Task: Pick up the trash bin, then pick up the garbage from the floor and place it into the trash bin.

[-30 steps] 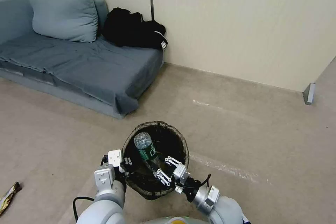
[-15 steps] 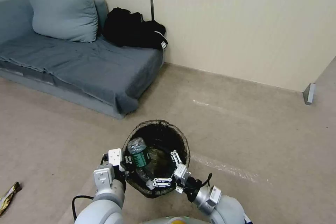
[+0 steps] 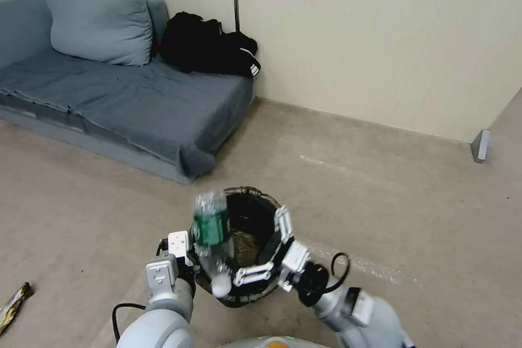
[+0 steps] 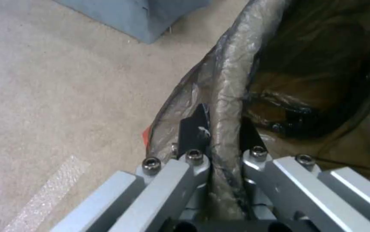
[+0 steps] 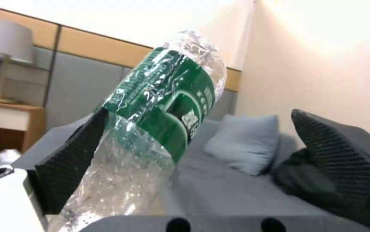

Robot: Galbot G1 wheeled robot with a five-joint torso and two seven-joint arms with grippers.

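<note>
My left gripper is shut on the near-left rim of the trash bin, a round bucket lined with a dark bag, and holds it above the floor. In the left wrist view the jaws of this gripper pinch the bag-covered bin rim. A clear green-labelled bottle stands blurred over the bin's left side, cap end down. My right gripper is open wide over the bin's right side. In the right wrist view the bottle leans on one finger pad; the other pad stands well apart from it.
A snack wrapper lies on the floor at the far left. A grey-blue sofa with a pillow and a black bag stands at the back left against the wall. Open carpet stretches to the right.
The right gripper opened wide and lifted toward the right. The bottle went from lying inside the bin to standing, blurred, over the bin's left side. The left gripper and bin stayed put.
</note>
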